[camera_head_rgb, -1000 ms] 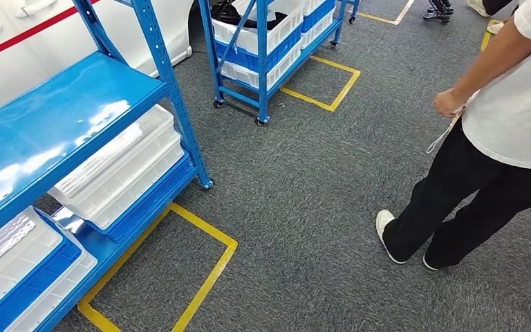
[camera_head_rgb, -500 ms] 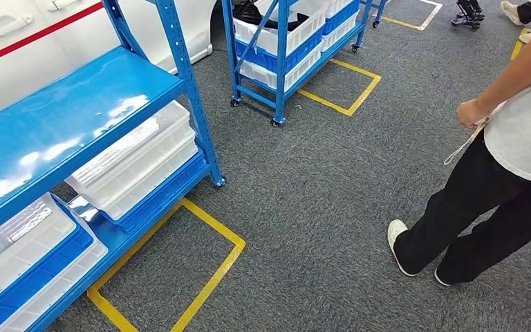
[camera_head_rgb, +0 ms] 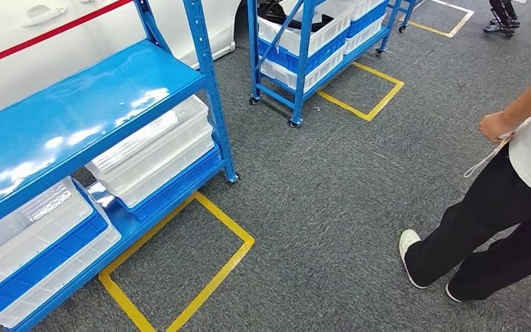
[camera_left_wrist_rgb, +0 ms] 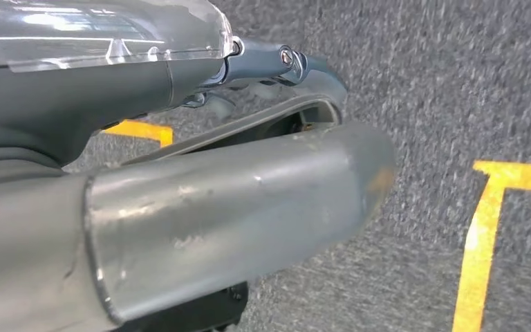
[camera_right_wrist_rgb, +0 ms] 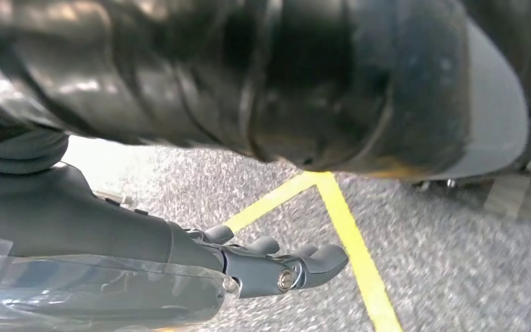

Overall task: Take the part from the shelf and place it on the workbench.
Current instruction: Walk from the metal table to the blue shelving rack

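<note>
Hanging over grey carpet (camera_right_wrist_rgb: pixel 456 277), the right hand (camera_right_wrist_rgb: pixel 276 266) holds nothing, its dark fingers (camera_right_wrist_rgb: pixel 321 257) extended above a yellow floor line (camera_right_wrist_rgb: pixel 352 256). The left hand (camera_left_wrist_rgb: pixel 276 62) is largely hidden behind its grey thumb (camera_left_wrist_rgb: pixel 235 207), but it is open and empty. The blue shelf (camera_head_rgb: pixel 76 111) stands left, carrying white trays (camera_head_rgb: pixel 152 149). No part is identifiable. A person (camera_head_rgb: pixel 518 180) stands right.
</note>
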You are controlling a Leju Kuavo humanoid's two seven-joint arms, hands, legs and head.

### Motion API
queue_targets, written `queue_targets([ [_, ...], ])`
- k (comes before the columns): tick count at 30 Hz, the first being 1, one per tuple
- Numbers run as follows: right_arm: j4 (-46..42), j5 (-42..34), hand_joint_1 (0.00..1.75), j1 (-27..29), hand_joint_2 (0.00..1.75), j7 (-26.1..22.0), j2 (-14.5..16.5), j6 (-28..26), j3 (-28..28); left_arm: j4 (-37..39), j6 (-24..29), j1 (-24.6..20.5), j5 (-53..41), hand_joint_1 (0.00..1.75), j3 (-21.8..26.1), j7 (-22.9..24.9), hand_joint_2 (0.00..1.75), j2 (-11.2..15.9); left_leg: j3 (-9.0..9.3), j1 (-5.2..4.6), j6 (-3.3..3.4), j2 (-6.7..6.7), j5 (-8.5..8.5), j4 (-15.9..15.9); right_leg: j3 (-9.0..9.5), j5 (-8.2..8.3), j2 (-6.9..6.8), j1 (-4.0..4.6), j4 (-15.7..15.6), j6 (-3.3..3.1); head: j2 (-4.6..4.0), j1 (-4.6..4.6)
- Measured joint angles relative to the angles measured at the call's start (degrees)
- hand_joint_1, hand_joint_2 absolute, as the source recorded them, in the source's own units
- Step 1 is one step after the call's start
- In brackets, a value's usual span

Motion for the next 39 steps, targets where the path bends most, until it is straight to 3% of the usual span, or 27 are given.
queue_targets([
  [2, 0.0, 0.0, 0.0, -0.2, 0.0, 0.0, 0.1, 0.0, 0.0, -0.1, 0.0, 0.1, 0.1, 0.0, 0.0, 0.1, 0.0, -0.1, 0.6, 0.4, 0.31, -0.58, 0.97, -1.2, -0.07, -0.76, 0.87, -0.06, 0.8, 0.62, 0.0, 0.02],
  [3, 0.0, -0.1, 0.0, -0.1, 0.0, -0.1, 0.0, 0.0, 0.0, -0.2, 0.0, 0.1, 0.3, 0.0, 0.0, 0.1, 0.0, -0.2, 0.82, 0.65, 0.43, -0.84, 1.47, -1.8, -0.82, -2.03, 1.79, -0.09, 2.7, 0.91, 0.0, 0.03],
  [5, 0.0, -0.2, 0.0, 0.0, 0.0, -0.1, 0.0, 0.0, 0.0, -0.4, 0.0, 0.1, 0.7, 0.0, 0.0, 0.3, 0.0, -0.3, 0.74, 0.82, 0.6, -1.32, 1.85, -2.0, -3.97, -5.68, 3.39, -0.35, 9.4, 1.43, 0.0, 0.03],
  [6, 0.0, -0.2, 0.0, 0.1, 0.0, -0.1, -0.1, 0.0, 0.0, -0.4, 0.0, 0.1, 1.0, 0.0, 0.0, 0.4, 0.0, -0.4, 0.62, 0.85, 0.6, -1.59, 1.87, -2.0, -5.61, -6.96, 3.59, -0.49, 12.7, 1.67, 0.0, 0.03],
  [7, 0.0, -0.3, 0.0, 0.2, 0.0, -0.1, -0.1, 0.0, 0.0, -0.4, 0.0, 0.1, 1.3, 0.0, 0.0, 0.5, 0.0, -0.6, 0.58, 0.88, 0.55, -1.91, 1.83, -1.9, -6.64, -7.24, 3.63, -0.62, 14.6, 1.88, 0.0, 0.02],
  [8, 0.0, -0.4, 0.0, 0.2, 0.0, -0.1, -0.2, 0.0, 0.0, -0.5, 0.0, 0.1, 1.6, 0.0, 0.0, 0.6, 0.0, -0.7, 0.57, 0.96, 0.42, -2.31, 1.74, -1.7, -6.62, -6.29, 3.64, -0.75, 14.4, 2.07, 0.0, 0.02],
  [9, 0.0, -0.6, 0.0, 0.2, 0.0, -0.1, -0.2, 0.0, 0.0, -0.5, 0.0, 0.1, 1.9, 0.0, 0.0, 0.8, 0.0, -0.9, 0.57, 1.09, 0.21, -2.74, 1.59, -1.4, -5.48, -4.34, 3.73, -0.9, 11.9, 2.23, 0.0, 0.02],
  [11, 0.0, -0.7, 0.0, 0.4, 0.0, -0.1, -0.3, 0.0, 0.0, -0.8, 0.1, 0.1, 2.4, 0.0, 0.0, 1.1, 0.0, -1.2, 0.31, 1.28, -0.52, -3.58, 1.0, -0.5, -1.94, -0.77, 4.78, -1.14, 4.2, 2.39, 0.0, 0.04],
  [12, 0.0, -0.8, 0.0, 0.4, 0.0, 0.0, -0.3, 0.0, 0.0, -1.0, 0.1, 0.1, 2.7, 0.0, 0.0, 1.3, 0.0, -1.3, 0.04, 1.29, -0.95, -3.89, 0.71, 0.0, -0.8, 0.04, 5.26, -1.16, 1.7, 2.16, 0.01, 0.02],
  [14, 0.0, -0.8, 0.0, 0.3, 0.0, 0.0, -0.3, 0.1, 0.0, -1.3, 0.3, 0.0, 3.1, 0.0, 0.1, 1.4, 0.0, -1.4, -0.44, 1.26, -1.69, -4.34, 0.43, 0.3, -0.38, -0.03, 5.62, -0.92, 0.6, 1.4, 0.01, -0.02],
  [17, 0.0, -0.8, 0.0, 0.2, 0.0, 0.0, -0.3, 0.1, 0.0, -1.7, 0.5, 0.1, 3.6, 0.0, 0.1, 1.5, 0.0, -1.6, -0.84, 1.38, -2.49, -4.4, -0.29, 1.4, -0.26, 0.17, 4.16, -0.94, 0.2, 0.05, 0.01, -0.05],
  [19, 0.0, -0.8, 0.0, 0.3, 0.0, 0.0, -0.4, 0.1, 0.0, -1.9, 0.6, 0.0, 3.9, 0.0, 0.1, 1.7, 0.0, -1.6, -3.13, 1.48, -2.99, -3.27, -3.27, 6.3, -0.19, 0.24, 3.03, -0.95, -0.1, -0.58, 0.02, -0.07],
  [21, 0.0, -0.8, 0.0, 0.4, 0.0, 0.0, -0.4, 0.1, 0.0, -1.9, 0.6, 0.0, 4.2, 0.0, 0.1, 1.8, 0.0, -1.7, -6.96, 1.56, -3.36, -2.47, -6.81, 14.0, -0.25, 0.14, 1.89, -0.77, -0.1, -0.84, 0.02, -0.07],
  [22, 0.0, -0.8, 0.0, 0.4, 0.0, 0.0, -0.4, 0.1, 0.0, -2.0, 0.7, 0.1, 4.3, 0.0, 0.1, 1.9, 0.0, -1.7, -8.19, 1.58, -3.4, -2.31, -7.41, 16.4, -0.24, 0.08, 1.29, -0.66, -0.1, -0.91, 0.01, -0.07],
  [23, 0.0, -0.8, 0.0, 0.4, 0.0, 0.0, -0.4, 0.1, 0.0, -2.0, 0.8, 0.1, 4.5, 0.0, 0.1, 1.9, 0.0, -1.7, -8.45, 1.58, -3.32, -2.16, -6.91, 16.8, -0.18, 0.0, 0.7, -0.56, -0.1, -0.94, 0.0, -0.07],
  [25, 0.0, -0.9, 0.0, 0.4, 0.0, 0.0, -0.4, 0.1, 0.0, -2.0, 1.0, 0.2, 4.8, 0.0, 0.1, 2.0, 0.0, -1.7, -5.6, 1.38, -2.7, -1.19, -3.2, 11.1, 0.17, -0.21, -0.4, -0.36, -0.1, -0.89, 0.0, -0.07],
  [27, 0.0, -1.0, 0.0, 0.4, 0.0, 0.0, -0.3, 0.2, 0.0, -2.1, 1.1, 0.1, 5.2, 0.0, 0.1, 2.1, 0.0, -1.7, -1.9, 0.75, -1.66, 1.48, -0.25, 3.4, 0.6, -0.48, -1.46, -0.13, -0.1, -0.58, 0.0, -0.06],
  [29, 0.0, -1.0, 0.0, 0.3, 0.0, 0.0, -0.3, 0.2, 0.0, -2.2, 1.2, 0.0, 5.3, 0.0, 0.1, 2.1, 0.0, -1.7, -0.75, 0.22, -0.98, 2.68, 0.31, 0.5, 0.86, -0.68, -2.51, -0.05, -0.2, -0.05, 0.0, -0.06],
  [31, -0.1, -1.0, 0.0, 0.0, 0.0, 0.0, -0.2, 0.2, 0.0, -2.3, 1.3, 0.1, 5.4, 0.0, 0.1, 2.1, 0.0, -1.8, -0.55, 0.36, -0.59, 1.31, 0.75, -0.1, 1.31, -0.8, -3.3, -0.11, -0.4, 0.62, 0.0, -0.07],
  [33, -0.2, -1.0, 0.0, -0.1, 0.0, 0.0, -0.2, 0.3, 0.0, -2.3, 1.5, 0.2, 5.5, 0.0, 0.1, 2.1, 0.0, -1.9, 0.05, 0.8, -0.01, -0.02, 1.53, -1.1, 1.03, -2.17, -1.04, -0.25, 1.1, 1.21, 0.0, -0.03],
  [35, -0.2, -1.0, 0.0, 0.1, 0.0, 0.0, -0.3, 0.3, 0.0, -2.4, 1.5, 0.1, 5.5, 0.0, 0.1, 2.1, 0.0, -2.1, 0.16, 1.02, 0.36, -1.29, 1.97, -1.5, -1.75, -5.66, 2.48, -0.48, 7.1, 1.6, 0.0, 0.01],
  [37, -0.2, -1.0, 0.0, 0.3, 0.0, 0.0, -0.3, 0.3, 0.0, -2.4, 1.6, 0.1, 5.8, 0.0, 0.1, 2.2, 0.0, -2.1, -0.05, 1.01, 0.43, -2.8, 1.99, -1.3, -5.23, -8.13, 3.58, -0.6, 13.8, 1.88, 0.01, 0.01],
  [38, -0.2, -1.0, 0.0, 0.3, 0.0, 0.0, -0.3, 0.3, 0.0, -2.4, 1.7, 0.1, 5.9, 0.0, 0.1, 2.2, 0.0, -2.2, -0.08, 1.03, 0.38, -3.64, 1.92, -1.1, -5.94, -7.72, 3.67, -0.65, 14.8, 1.99, 0.01, 0.01],
  [39, -0.2, -1.0, 0.0, 0.3, 0.0, 0.0, -0.3, 0.3, 0.0, -2.4, 1.9, 0.1, 6.1, 0.0, 0.1, 2.2, 0.0, -2.2, -0.06, 1.08, 0.27, -4.56, 1.81, -0.9, -5.57, -6.12, 3.8, -0.73, 13.5, 2.07, 0.01, 0.0],
])
